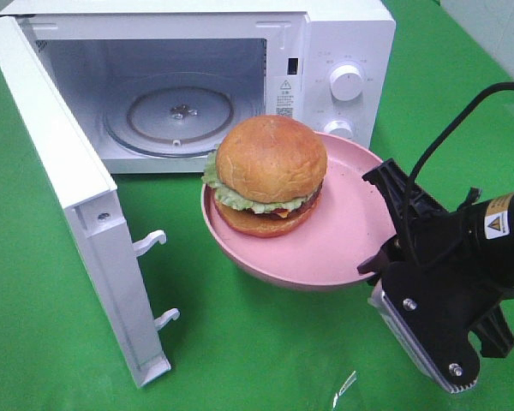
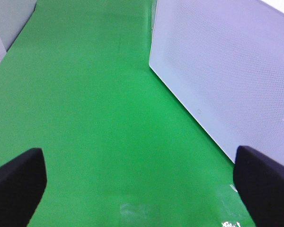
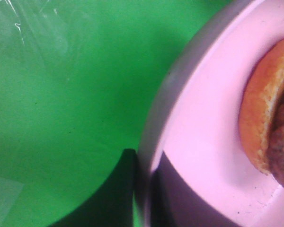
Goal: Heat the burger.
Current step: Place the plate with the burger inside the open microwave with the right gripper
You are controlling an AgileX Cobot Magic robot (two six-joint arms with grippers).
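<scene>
The burger, with a golden bun, lettuce frill and dark patty, sits on a pink plate held tilted above the green cloth, just in front of the open microwave. My right gripper is shut on the plate's right rim. In the right wrist view its dark fingers pinch the plate's rim, with the burger's edge beyond. My left gripper is open over bare cloth beside the microwave door, with nothing between its fingertips. It does not show in the exterior high view.
The microwave door swings out to the left, latch hooks facing the plate. A glass turntable lies inside the cavity. Two knobs are on the right panel. Green cloth covers the table.
</scene>
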